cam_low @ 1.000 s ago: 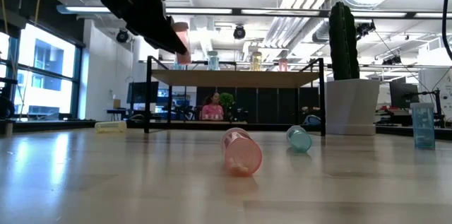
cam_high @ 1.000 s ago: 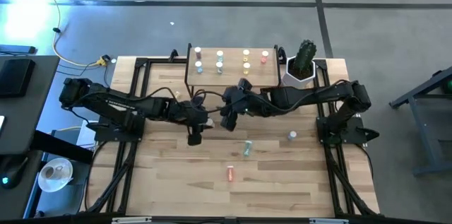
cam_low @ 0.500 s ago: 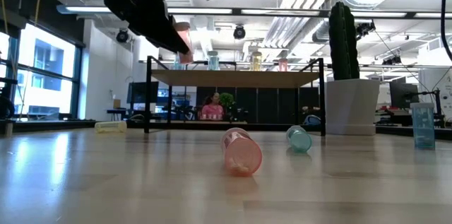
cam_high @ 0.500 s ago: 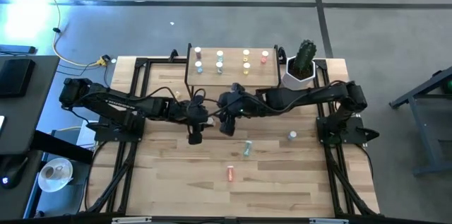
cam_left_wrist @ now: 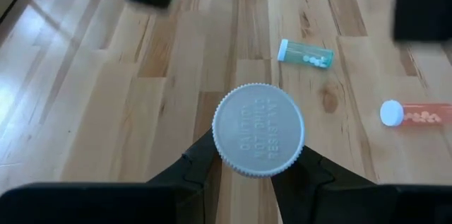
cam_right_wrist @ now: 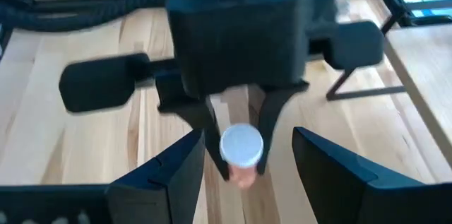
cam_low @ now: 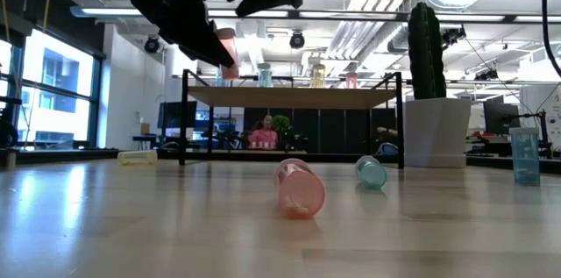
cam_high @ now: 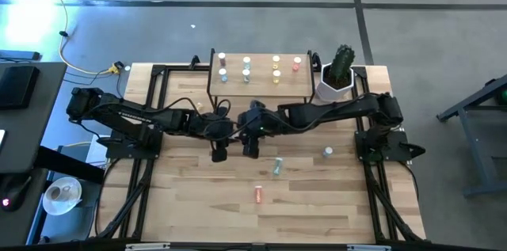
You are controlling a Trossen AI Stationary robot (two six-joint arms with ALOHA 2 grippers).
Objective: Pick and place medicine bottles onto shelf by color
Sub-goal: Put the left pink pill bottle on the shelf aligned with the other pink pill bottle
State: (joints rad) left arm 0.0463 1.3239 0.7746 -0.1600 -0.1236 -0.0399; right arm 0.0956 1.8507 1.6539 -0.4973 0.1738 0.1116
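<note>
Left claw [cam_high: 219,154] pinches a pink white-capped bottle [cam_left_wrist: 258,130] above mid-counter [cam_high: 190,203], just in front of the shelf [cam_high: 260,85] at the far edge; right claw [cam_high: 251,151] spread just beside it; green bottle [cam_high: 277,166] and pink bottle [cam_high: 258,195] lie nearer the front edge

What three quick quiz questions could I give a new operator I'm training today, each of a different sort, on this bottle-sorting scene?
1. True or false: the left gripper is shut on a bottle with a white cap.
2. Multiple choice: how does the right gripper stand? A) open, facing the left gripper's bottle; B) shut on a green bottle; C) resting on the shelf.
3. Short answer: in the high view, how many bottles are on the tabletop rather than on the shelf or held?

Key: 1 true. 2 A. 3 four: the green one, the red one, the blue one, the yellow one.
</note>
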